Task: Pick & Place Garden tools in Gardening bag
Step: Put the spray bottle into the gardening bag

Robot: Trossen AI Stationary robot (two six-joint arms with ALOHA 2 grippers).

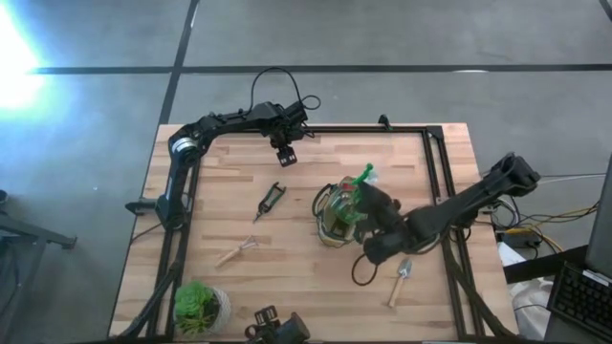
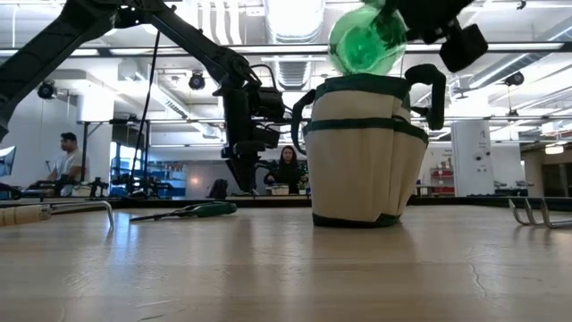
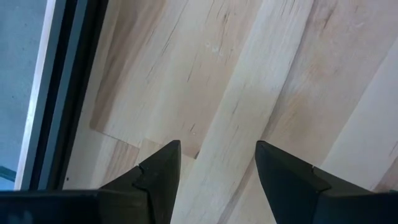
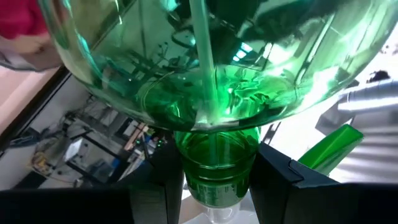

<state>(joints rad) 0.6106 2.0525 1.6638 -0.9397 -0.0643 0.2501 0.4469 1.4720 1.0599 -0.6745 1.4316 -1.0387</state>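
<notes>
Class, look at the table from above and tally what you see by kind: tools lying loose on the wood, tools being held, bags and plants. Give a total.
Loose tools: 3 (pruners, wooden-handled tool, trowel)
Held tools: 1 (green spray bottle, in the right gripper, over the bag)
Bags: 1 (gardening bag)
Plants: 1 (potted plant)
Total: 6

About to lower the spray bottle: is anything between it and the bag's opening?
Nothing visible blocks it. The right gripper is shut on the green spray bottle, which sits directly over the gardening bag, right at its rim. What lies inside the bag cannot be seen.
</notes>
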